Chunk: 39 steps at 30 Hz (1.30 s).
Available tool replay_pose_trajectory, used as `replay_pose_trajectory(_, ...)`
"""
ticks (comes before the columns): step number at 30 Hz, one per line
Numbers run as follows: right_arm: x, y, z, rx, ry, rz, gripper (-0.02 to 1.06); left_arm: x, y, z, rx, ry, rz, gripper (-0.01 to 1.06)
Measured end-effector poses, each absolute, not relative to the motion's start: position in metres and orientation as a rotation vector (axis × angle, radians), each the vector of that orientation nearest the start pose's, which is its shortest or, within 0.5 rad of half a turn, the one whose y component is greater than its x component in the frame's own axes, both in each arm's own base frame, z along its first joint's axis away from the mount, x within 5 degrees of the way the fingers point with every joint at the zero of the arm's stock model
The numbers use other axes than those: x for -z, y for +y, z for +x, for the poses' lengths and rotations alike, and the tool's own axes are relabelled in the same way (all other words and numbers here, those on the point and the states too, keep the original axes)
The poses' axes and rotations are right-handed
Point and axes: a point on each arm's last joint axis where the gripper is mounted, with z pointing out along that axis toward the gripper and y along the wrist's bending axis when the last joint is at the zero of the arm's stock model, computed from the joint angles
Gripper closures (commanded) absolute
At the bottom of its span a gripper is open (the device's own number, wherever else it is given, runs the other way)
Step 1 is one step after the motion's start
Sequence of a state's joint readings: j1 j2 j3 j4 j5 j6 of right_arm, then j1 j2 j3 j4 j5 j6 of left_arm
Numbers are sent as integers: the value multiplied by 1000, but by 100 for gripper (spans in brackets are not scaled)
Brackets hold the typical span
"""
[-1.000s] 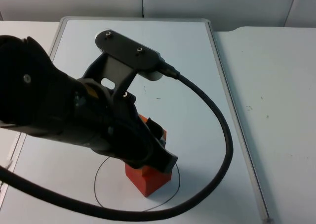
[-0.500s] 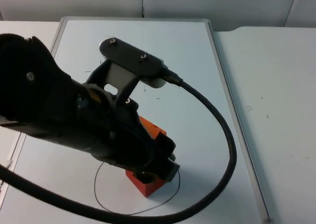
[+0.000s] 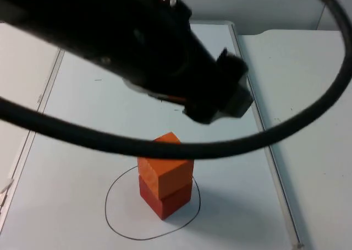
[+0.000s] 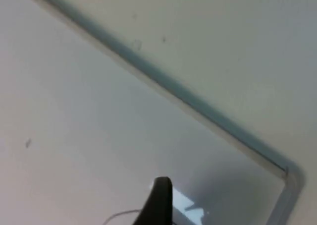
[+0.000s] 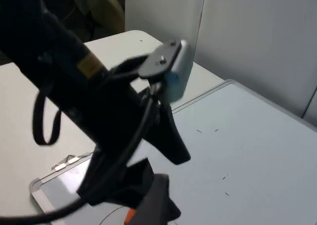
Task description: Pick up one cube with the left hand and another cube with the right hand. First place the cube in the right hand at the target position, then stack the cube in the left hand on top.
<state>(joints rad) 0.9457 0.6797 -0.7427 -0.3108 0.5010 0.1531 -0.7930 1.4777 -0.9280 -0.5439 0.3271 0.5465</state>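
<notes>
you've got the orange cube sitting square on the red cube inside the drawn circle on the whiteboard, left gripper up above the stack holding nothing, can't tell how wide, right gripper waiting off to the side, fingers can't tell either
</notes>
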Motion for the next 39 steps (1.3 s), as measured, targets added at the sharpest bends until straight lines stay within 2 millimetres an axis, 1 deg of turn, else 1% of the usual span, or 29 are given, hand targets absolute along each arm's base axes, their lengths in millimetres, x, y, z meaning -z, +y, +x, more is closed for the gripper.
replay_pose_trajectory(1,-361,101,89,-419,1702,-888,22,-270,-230,205,570,2099,1052,25)
replay_pose_trajectory(2,-361,101,89,-419,1702,-888,22,-293,-224,198,562,2038,1071,25)
replay_pose_trajectory(4,-361,101,89,-419,1702,-888,22,-319,-210,188,517,1975,1092,25)
replay_pose_trajectory(5,-361,101,89,-419,1702,-888,22,-319,-210,188,517,1975,1092,25)
replay_pose_trajectory(7,-361,101,89,-419,1702,-888,22,-342,-191,175,455,1924,1087,25)
replay_pose_trajectory(9,-361,101,89,-419,1702,-888,22,-359,-170,163,374,1913,1057,25)
replay_pose_trajectory(10,-361,101,89,-419,1702,-888,22,-359,-170,163,374,1913,1057,25)
replay_pose_trajectory(14,-361,101,89,-419,1702,-888,22,-385,-124,133,276,1922,952,25)
replay_pose_trajectory(15,-361,101,89,-419,1702,-888,22,-385,-124,133,276,1922,952,25)
replay_pose_trajectory(17,-361,101,89,-419,1702,-888,22,-395,-101,113,262,1927,911,25)
replay_pose_trajectory(19,-361,101,89,-419,1702,-888,22,-400,-83,97,265,1935,881,25)
replay_pose_trajectory(20,-361,101,89,-419,1702,-888,22,-400,-83,97,265,1935,881,25)
replay_pose_trajectory(24,-361,101,89,-419,1702,-888,22,-402,-52,69,269,1958,843,25)
replay_pose_trajectory(25,-361,101,89,-419,1702,-888,22,-402,-52,69,269,1958,843,25)
replay_pose_trajectory(27,-361,101,89,-419,1702,-888,22,-396,-40,57,278,1957,824,25)
replay_pose_trajectory(29,-361,101,89,-419,1702,-888,22,-380,-31,48,284,1968,809,25)
replay_pose_trajectory(30,-361,101,89,-419,1702,-888,22,-380,-31,48,284,1968,809,25)
replay_pose_trajectory(31,-361,101,89,-419,1702,-888,22,-367,-23,41,289,1974,799,25)
replay_pose_trajectory(33,-361,101,89,-419,1702,-888,22,-345,-17,34,294,1995,793,25)
replay_pose_trajectory(34,-361,101,89,-419,1702,-888,22,-345,-17,34,294,1995,793,25)
replay_pose_trajectory(36,-361,101,89,-419,1702,-888,22,-325,-8,24,324,1989,774,25)
replay_pose_trajectory(37,-361,101,89,-419,1702,-888,22,-318,-5,20,338,1987,767,25)
replay_pose_trajectory(38,-361,101,89,-419,1702,-888,22,-318,-5,20,338,1987,767,25)
replay_pose_trajectory(39,-361,101,89,-419,1702,-888,22,-313,-1,16,356,1975,758,25)
